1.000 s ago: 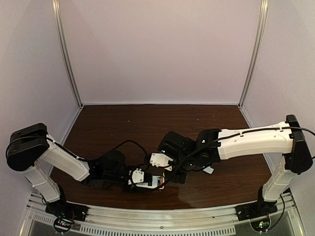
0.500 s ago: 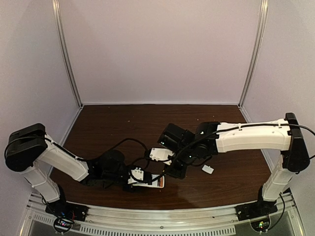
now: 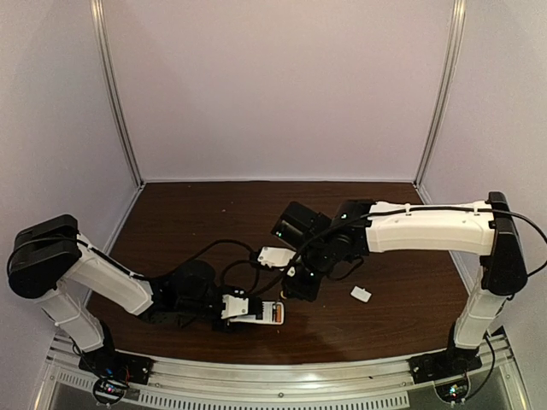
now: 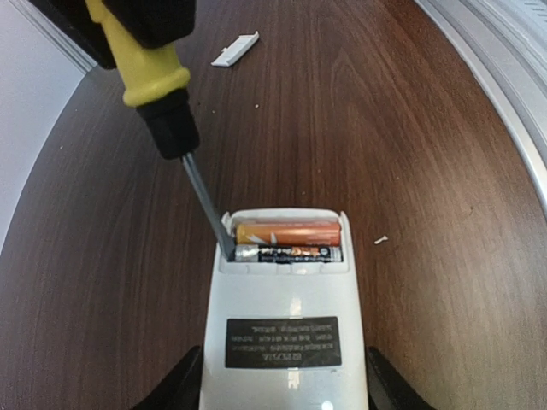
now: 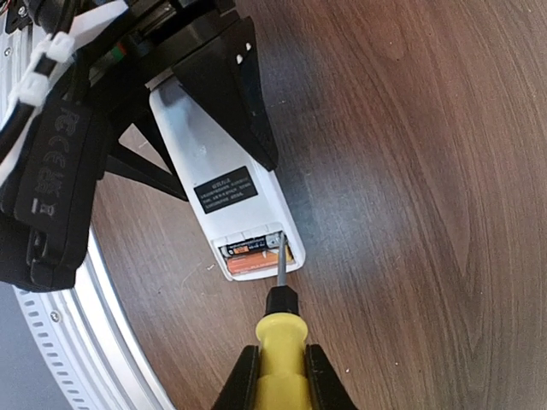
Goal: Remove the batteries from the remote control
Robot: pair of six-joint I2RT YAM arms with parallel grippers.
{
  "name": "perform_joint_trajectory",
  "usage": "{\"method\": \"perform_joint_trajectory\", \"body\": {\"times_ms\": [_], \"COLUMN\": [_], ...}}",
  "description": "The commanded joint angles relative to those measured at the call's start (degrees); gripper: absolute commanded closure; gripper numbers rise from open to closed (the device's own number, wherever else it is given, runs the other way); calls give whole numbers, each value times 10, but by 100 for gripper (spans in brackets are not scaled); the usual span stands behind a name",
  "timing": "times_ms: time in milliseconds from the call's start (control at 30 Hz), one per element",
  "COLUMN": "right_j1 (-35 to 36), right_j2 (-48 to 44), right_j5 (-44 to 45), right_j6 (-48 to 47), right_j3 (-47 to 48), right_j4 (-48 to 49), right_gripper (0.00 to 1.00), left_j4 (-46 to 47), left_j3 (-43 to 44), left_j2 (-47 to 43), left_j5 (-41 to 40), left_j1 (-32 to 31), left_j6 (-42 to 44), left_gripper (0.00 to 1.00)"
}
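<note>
- Your left gripper (image 4: 282,389) clamps the remote control (image 4: 282,316) by its sides, back up, with the batteries (image 4: 289,243) lying in the open compartment.
- Your right gripper (image 5: 276,376) pinches the screwdriver (image 5: 275,329) by its yellow handle, tip at the dark battery's end.
- Prying is underway, I judge. Next, lever gently upward.

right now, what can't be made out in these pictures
Every view: the button face of the remote control, turned away from the cameras.
Left wrist view: the screwdriver tip, sunk in the compartment beside the dark battery; whether under it is unclear.
Both wrist views: the label print, too small.
Left wrist view: the left jaws, cut off by the bottom edge.
</note>
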Motion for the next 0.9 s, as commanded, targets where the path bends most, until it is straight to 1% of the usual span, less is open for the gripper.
{"method": "perform_joint_trajectory", "body": {"times_ms": [0, 400, 867], "right_j1": [-23, -40, -56], "right_j2": [28, 56, 100], "right_j5": [6, -6, -23], "right_j6": [30, 25, 33], "right_j3": [26, 62, 137], "right_j4": [-17, -28, -82], "right_gripper": [100, 100, 100], "left_j4": [84, 82, 90], "left_j3": [3, 3, -2], "left_j2": [-20, -21, -27], "left_j5": [14, 14, 4], "left_j1": [-8, -8, -8], "left_j6": [14, 15, 12], "left_gripper": [100, 100, 100]}}
